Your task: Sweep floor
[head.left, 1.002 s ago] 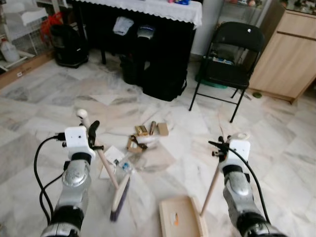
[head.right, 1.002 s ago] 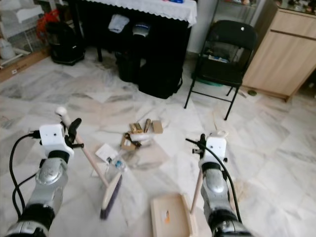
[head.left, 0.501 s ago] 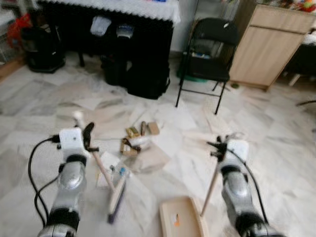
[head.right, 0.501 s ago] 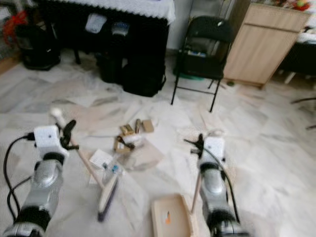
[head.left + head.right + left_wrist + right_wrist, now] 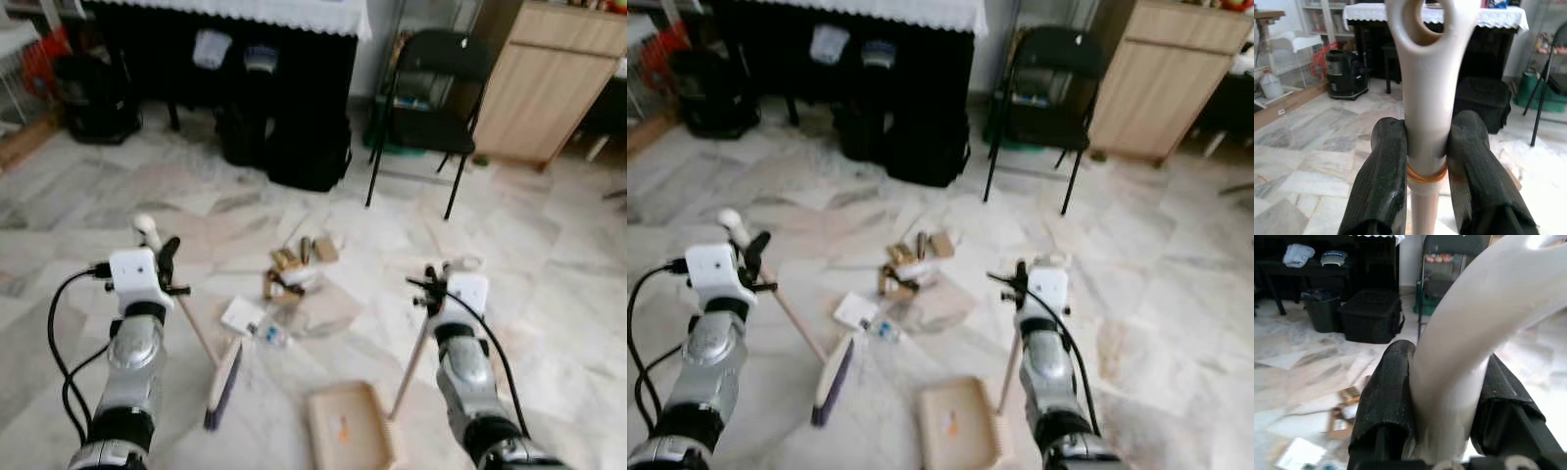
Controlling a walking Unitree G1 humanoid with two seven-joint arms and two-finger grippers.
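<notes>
Marble floor (image 5: 88, 196), black folding chair (image 5: 431, 93), wooden cabinet (image 5: 544, 83), cloth-draped table (image 5: 235, 10).

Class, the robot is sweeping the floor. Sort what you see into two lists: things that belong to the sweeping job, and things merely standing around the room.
Belongs to the job:
left gripper, holding the broom
right gripper, holding the dustpan
litter pile on the floor

Just standing about:
folding chair
wooden cabinet
black bag

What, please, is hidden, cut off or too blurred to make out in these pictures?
- Litter pile: head views, too small and soft to identify the pieces.
- Dustpan: left eye view, near end cut by the bottom edge.
- Broom: left wrist view, the left gripper and the handle hide the head.
- Cabinet: top and right side cropped.
</notes>
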